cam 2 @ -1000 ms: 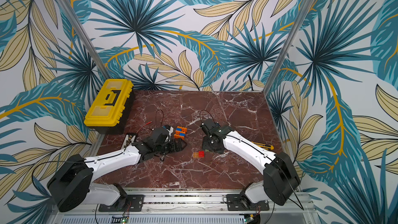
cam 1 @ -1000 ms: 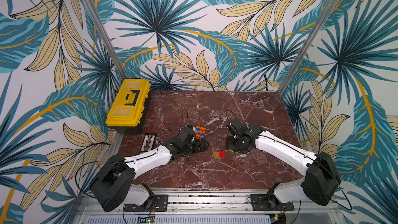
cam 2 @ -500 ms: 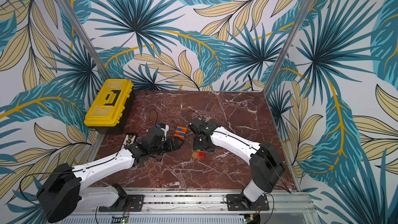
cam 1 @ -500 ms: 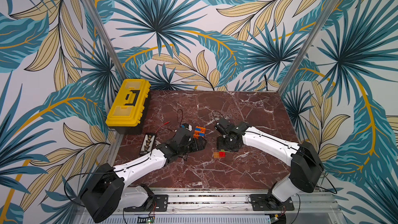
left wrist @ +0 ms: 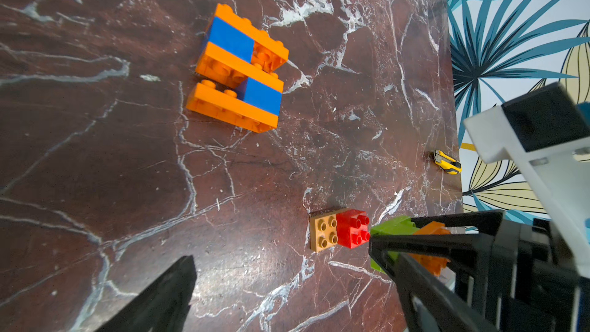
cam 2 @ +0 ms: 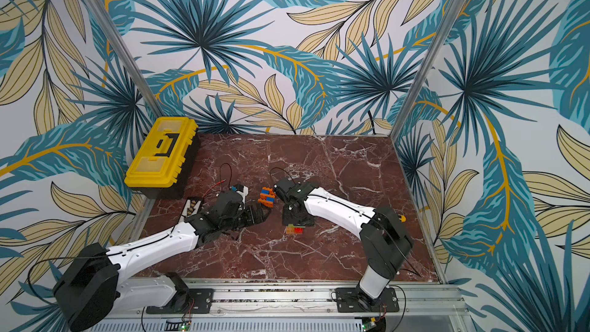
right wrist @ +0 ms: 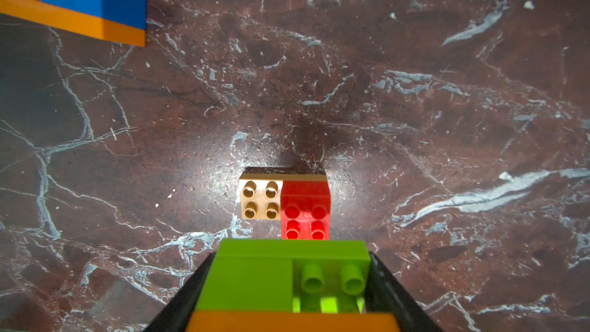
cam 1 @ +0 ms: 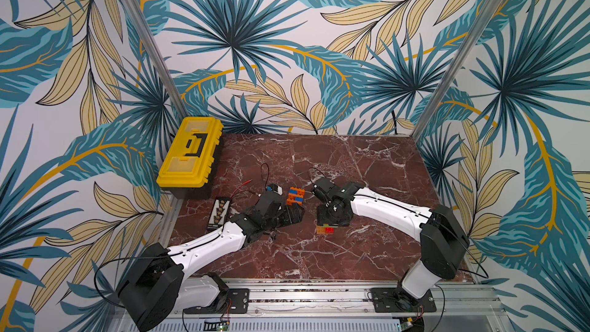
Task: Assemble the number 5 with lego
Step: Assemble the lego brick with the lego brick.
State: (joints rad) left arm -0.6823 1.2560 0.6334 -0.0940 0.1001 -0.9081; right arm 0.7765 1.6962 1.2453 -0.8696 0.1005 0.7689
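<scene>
The orange and blue bricks (cam 1: 295,196) already look like a 5. At their 5 o'clock in both top views, a tan brick (right wrist: 260,201) and a red brick (right wrist: 305,212) touch. The right gripper (cam 1: 330,220) squeezes a green and orange piece (right wrist: 252,276) just beside them. The left gripper (cam 1: 292,215) is wide open and empty. I think little is left to do.

Yellow toolbox (cam 1: 189,151) (shut), utility knife (left wrist: 447,161), tabletop (cam 1: 367,161)

Lab booth, leaf-print walls (cam 1: 287,27), marble tabletop (cam 1: 351,170)

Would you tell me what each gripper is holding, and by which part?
Right gripper: lime green brick with an orange brick attached, pinched across the green brick's sides. Left gripper: open, empty.
</scene>
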